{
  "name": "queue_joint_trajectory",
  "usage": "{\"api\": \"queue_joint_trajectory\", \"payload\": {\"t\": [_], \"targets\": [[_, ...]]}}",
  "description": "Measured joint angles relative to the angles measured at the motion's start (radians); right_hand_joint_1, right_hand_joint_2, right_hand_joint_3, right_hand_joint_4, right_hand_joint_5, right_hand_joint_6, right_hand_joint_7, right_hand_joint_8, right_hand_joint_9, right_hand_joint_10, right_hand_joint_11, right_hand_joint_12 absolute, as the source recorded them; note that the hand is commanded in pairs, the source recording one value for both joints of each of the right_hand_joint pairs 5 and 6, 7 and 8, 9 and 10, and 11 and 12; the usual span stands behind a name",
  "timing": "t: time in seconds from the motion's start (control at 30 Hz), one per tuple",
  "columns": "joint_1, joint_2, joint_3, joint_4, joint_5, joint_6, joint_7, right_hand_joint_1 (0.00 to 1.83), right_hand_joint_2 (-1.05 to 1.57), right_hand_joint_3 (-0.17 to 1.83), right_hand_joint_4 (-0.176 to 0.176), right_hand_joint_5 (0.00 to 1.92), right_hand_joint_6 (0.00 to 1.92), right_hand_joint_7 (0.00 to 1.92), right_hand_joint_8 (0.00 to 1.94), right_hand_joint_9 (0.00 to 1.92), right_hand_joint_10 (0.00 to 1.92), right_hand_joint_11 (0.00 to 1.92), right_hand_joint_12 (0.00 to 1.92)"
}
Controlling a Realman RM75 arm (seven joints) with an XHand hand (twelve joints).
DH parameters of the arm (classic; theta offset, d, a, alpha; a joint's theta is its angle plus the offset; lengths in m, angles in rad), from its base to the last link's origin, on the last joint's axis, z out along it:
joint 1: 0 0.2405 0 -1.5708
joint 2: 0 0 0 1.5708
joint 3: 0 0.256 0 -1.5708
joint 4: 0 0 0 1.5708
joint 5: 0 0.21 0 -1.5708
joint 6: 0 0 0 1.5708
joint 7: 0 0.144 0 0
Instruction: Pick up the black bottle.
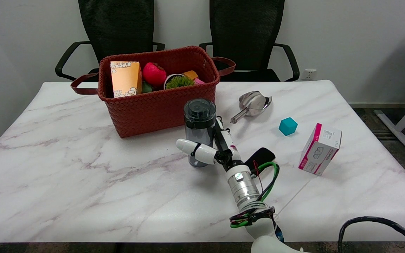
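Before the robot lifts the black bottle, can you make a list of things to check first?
1. Bottle standing upright: ok. The black bottle stands on the table with its lid on top.
2. Hand around the bottle: ok. The right hand has a thumb across the front and fingers up the bottle's right side.
3. Grip tight enough: cannot tell.
4. Room above: ok. Nothing hangs over the bottle.
5. Basket close by: not ok. The red basket sits right behind the bottle, so lift straight up.
6. Scoop out of the way: ok. The metal scoop lies apart to the right.

One head camera looks down across the marble table [83, 182] toward the wall.
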Motion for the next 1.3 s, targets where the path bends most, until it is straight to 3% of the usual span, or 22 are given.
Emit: {"api": "queue_joint_trajectory", "payload": {"t": [0.7, 0.83, 0.93, 1.07, 1.2, 1.3], "targets": [[0.024, -0.02, -0.002, -0.026, -0.006, -0.007, 0.016, 0.92, 0.76, -0.17, 0.0, 0.0, 0.0, 0.0, 0.0, 0.0, 0.0, 0.13, 0.13], [0.026, -0.022, -0.002, -0.03, -0.007, -0.007, 0.024, 0.92, 0.76, -0.17, 0.0, 0.0, 0.0, 0.0, 0.0, 0.13, 0.13, 0.27, 0.27], [0.026, -0.023, -0.003, -0.032, -0.007, -0.007, 0.03, 0.92, 0.77, -0.17, 0.0, 0.0, 0.0, 0.26, 0.26, 0.29, 0.29, 0.37, 0.37], [0.023, -0.023, -0.002, -0.032, -0.008, -0.006, 0.035, 0.92, 0.79, -0.17, 0.0, 0.5, 0.5, 0.66, 0.66, 0.55, 0.55, 0.56, 0.56], [0.02, -0.024, 0.001, -0.033, -0.007, 0.0, 0.039, 0.92, 0.83, -0.17, 0.0, 0.92, 0.92, 0.85, 0.85, 0.72, 0.72, 0.7, 0.7], [0.017, -0.024, 0.0, -0.032, -0.008, -0.001, 0.042, 0.92, 0.84, -0.17, 0.0, 0.94, 0.94, 0.95, 0.95, 0.79, 0.79, 0.75, 0.75]]}}
